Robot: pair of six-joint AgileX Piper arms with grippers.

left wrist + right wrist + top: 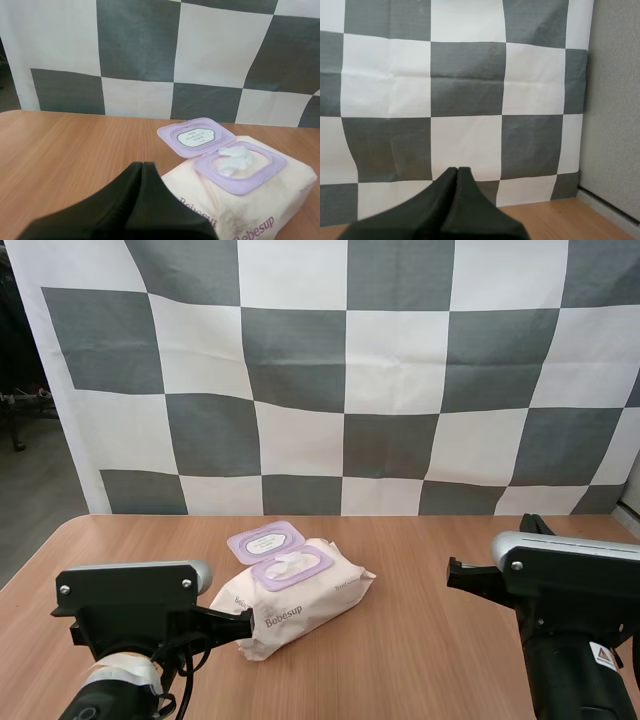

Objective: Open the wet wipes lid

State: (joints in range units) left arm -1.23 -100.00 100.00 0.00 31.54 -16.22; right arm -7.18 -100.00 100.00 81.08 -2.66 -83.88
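Observation:
A cream pack of wet wipes (300, 605) lies on the middle of the wooden table (430, 660). Its lilac lid (265, 540) is flipped back and lies flat behind the opening, where a white wipe (290, 564) sticks up. My left gripper (240, 620) is shut on nothing, its tip close to the pack's near left end. In the left wrist view the shut gripper (142, 166) sits just before the pack (260, 215), with the open lid (196, 137) and the wipe (235, 159) beyond. My right gripper (455, 576) is shut, well to the right of the pack; its wrist view shows the gripper (457, 171) as one wedge.
The table's far edge (330, 517) meets the backdrop. A grey wall (615, 100) stands at the table's right side. Bare wood lies between the pack and my right arm (570, 640).

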